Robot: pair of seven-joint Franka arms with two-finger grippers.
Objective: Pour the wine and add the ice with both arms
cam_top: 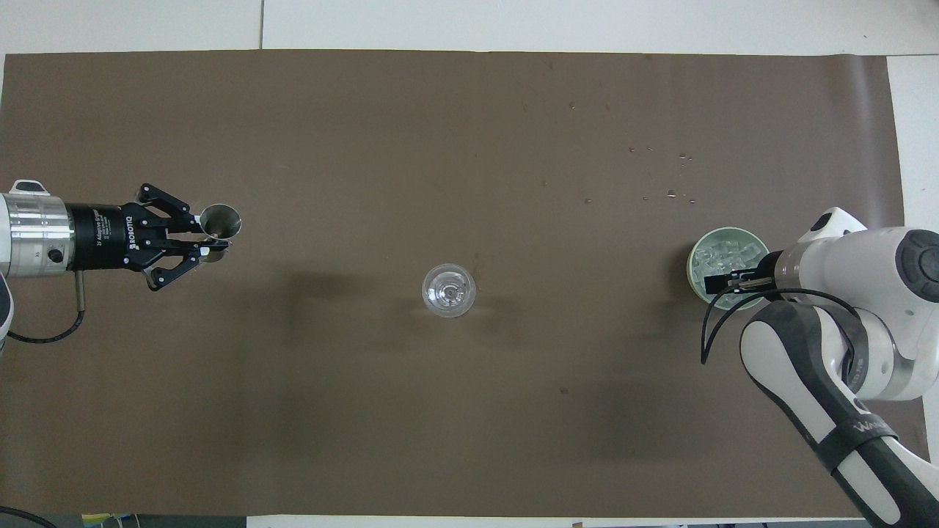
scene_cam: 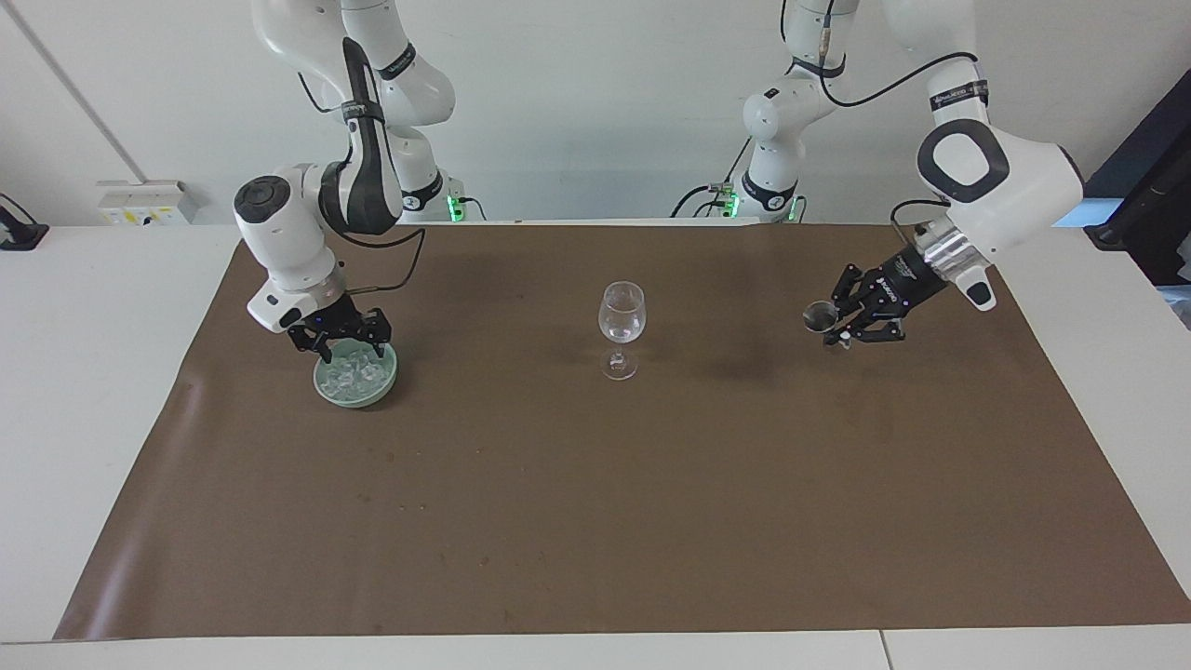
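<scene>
On the black body of the left gripper (cam_top: pixel 209 246), the overhead view gave the one clear piece of writing, white letters reading "ROBOTIQ" with a smaller line beside them that could not be made out; part of a word in white ran along the grey band of the right arm (cam_top: pixel 843 389) but was cut short at the fold. Toward the left arm's end of the brown mat (scene_cam: pixel 595 521) from the wine glass (scene_cam: pixel 622 328), that left gripper hung well above the mat with its fingers closed on a small steel jigger (scene_cam: pixel 821 318), whose open mouth showed as a round ring from above (cam_top: pixel 220 220) and only as a small dark cup from the facing side. Toward the right arm's end from the wine glass (cam_top: pixel 449 290) stood the pale green bowl (scene_cam: pixel 326 391) with the ice (scene_cam: pixel 354 374) heaped in it. The right gripper (scene_cam: pixel 346 350) was down at the bowl's rim over the ice with its fingers spread fairly wide, and whether they touched a cube could not be told; the facing view showed this, while from above the arm's wrist hid most of the gripper (cam_top: pixel 722 282) and part of the bowl (cam_top: pixel 722 236). Both views showed a scatter of small drops (cam_top: pixel 664 176) on the mat, farther from the robots than the bowl.
</scene>
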